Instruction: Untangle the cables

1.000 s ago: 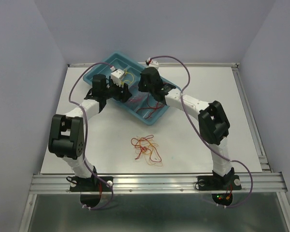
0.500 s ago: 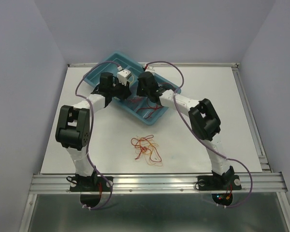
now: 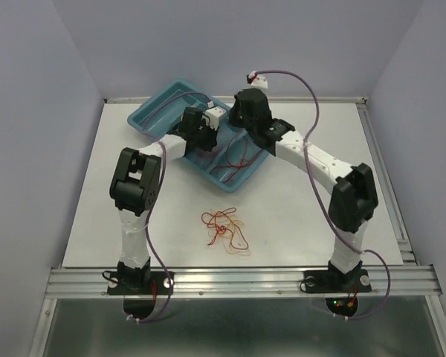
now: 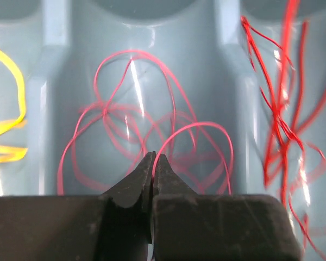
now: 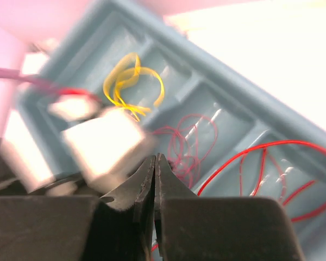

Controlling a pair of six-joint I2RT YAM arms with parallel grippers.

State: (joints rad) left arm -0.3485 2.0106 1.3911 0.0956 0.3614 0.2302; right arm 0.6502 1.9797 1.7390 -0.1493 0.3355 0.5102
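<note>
The mixed tangle of cables [image 3: 224, 230] lay on the table [image 3: 282, 223], well apart from both arms, unmoved over the last second. In that second my left pincer [image 4: 154, 161] travelled to the tray's [image 3: 163, 100] middle compartment; my right pincer [image 5: 155, 159] drew toward its far rim. Both stood closed; whether either pinched a strand, I could not tell. I judged the knot still outstanding. Count: one tray; one yellow bundle [image 4: 4, 154], one pink bundle [image 4: 131, 122], one red bundle [image 4: 280, 122]; one tangle.

Top view looks down from behind the arms; both wrist views closely face the tray [image 3: 150, 117] and its cables [image 4: 280, 128]
</note>
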